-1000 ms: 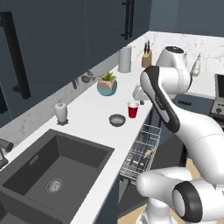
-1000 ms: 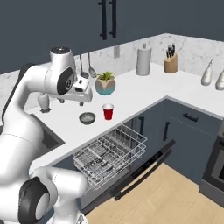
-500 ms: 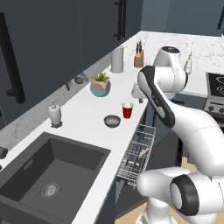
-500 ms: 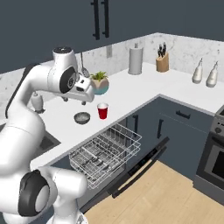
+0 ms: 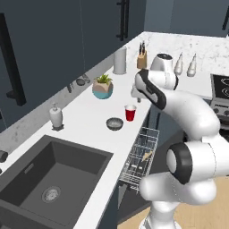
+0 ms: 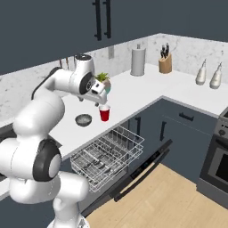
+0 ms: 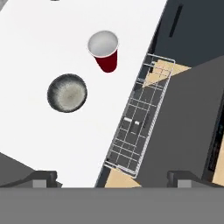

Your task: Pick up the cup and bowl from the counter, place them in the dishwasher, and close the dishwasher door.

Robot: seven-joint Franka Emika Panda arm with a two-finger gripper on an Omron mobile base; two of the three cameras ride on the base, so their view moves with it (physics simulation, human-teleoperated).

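- Since a second ago only the arm has moved; cup and bowl did not move.
- One cup [image 5: 130, 112] and one bowl [image 5: 115, 123] stand side by side on the counter [image 5: 85, 112], near its front edge.
- Gripper [image 6: 97, 103] hangs short of the cup, jaws wide open and empty.
- Dishwasher door [image 6: 133, 173] is down, one wire rack [image 6: 107, 153] pulled out.
- One plant pot [image 5: 102, 89] behind.

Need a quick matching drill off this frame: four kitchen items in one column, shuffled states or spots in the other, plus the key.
Things:
1. cup
2. bowl
3. dishwasher rack
4. gripper

States or places:
A. pulled out over the lowered door
B. open, above the counter
C. red, upright on the counter
D. dark grey, beside the cup

Pairs: 1-C, 2-D, 3-A, 4-B
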